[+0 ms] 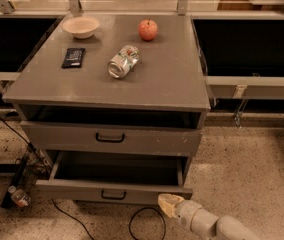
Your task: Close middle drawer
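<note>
My gripper (171, 205), closed, sat at the right front corner of the pulled-out drawer (77, 189), a stiff, heavy metal box that I judged should roll shut if pushed flat on its front panel near the handle (113, 195).

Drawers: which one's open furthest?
The lower, low-fronted drawer, its floor exposed; the taller-fronted drawer above is barely out. The gripper is by the lower one's right front corner.

Gripper (168, 204) beside middle drawer, its arm (217, 227) cut off.
</note>
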Controlling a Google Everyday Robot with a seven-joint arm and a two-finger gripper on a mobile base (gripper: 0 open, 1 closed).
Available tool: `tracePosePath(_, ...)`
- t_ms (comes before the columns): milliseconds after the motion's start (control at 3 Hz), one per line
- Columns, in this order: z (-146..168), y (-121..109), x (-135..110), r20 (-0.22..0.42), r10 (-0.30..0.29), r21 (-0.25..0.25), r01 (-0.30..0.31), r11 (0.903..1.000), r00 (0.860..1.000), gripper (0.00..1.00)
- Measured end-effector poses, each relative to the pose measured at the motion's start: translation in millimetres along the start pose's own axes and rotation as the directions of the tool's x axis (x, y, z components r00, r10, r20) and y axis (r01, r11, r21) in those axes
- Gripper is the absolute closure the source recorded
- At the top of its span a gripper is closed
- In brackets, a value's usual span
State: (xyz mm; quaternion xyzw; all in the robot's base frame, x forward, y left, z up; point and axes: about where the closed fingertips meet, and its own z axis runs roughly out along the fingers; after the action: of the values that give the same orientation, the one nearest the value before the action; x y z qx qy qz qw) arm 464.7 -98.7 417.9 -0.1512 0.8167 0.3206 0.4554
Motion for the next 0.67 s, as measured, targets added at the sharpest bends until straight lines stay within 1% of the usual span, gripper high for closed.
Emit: tracePosePath(667,9.3,1.2,-7.7,0.031,0.008,0.000,-0.008,1.0000,0.999,1.00)
